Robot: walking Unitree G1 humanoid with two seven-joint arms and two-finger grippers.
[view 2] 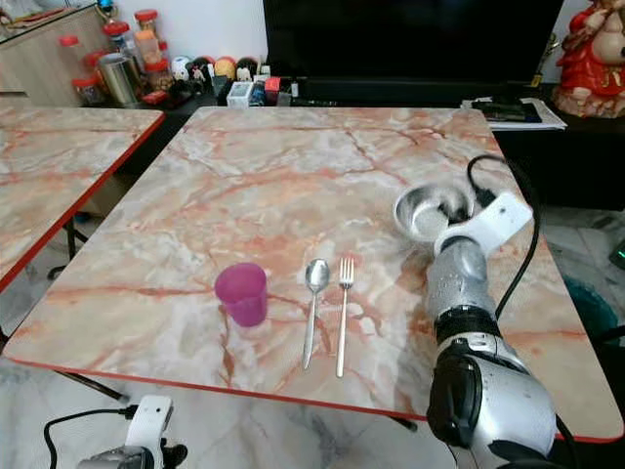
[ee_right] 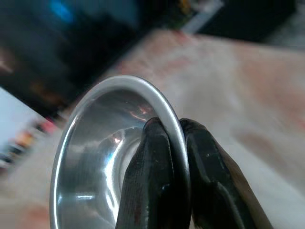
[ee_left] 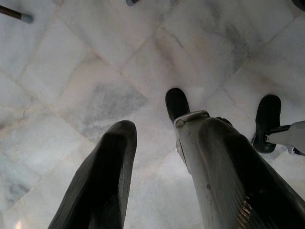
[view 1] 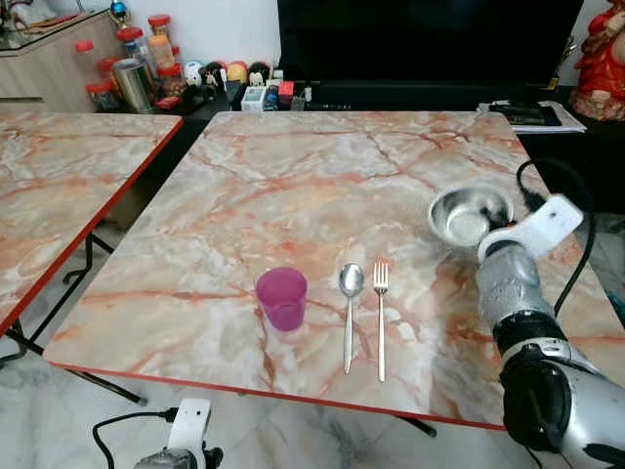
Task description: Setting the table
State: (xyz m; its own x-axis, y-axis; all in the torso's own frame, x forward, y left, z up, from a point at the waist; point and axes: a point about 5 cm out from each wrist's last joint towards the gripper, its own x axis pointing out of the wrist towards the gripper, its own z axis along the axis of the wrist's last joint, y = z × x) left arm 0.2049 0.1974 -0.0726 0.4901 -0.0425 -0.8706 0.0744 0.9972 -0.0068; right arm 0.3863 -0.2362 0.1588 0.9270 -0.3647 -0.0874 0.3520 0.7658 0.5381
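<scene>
Over by the surface's [view 1: 293,186] right edge, the right tool [ee_right: 171,157] is pinching the rim of a steel bowl [view 1: 469,213], one finger inside and one outside. Near the front edge sit a purple cup [view 1: 281,297], then a spoon [view 1: 350,311] and fork [view 1: 381,315] side by side. Down over the marble floor [ee_left: 86,86] hangs the left tool [ee_left: 164,181], fingers spread.

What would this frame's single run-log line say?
right gripper: shut on steel bowl rim, over table right side | left gripper: open, idle above floor | placed: pink cup, spoon, fork
</scene>
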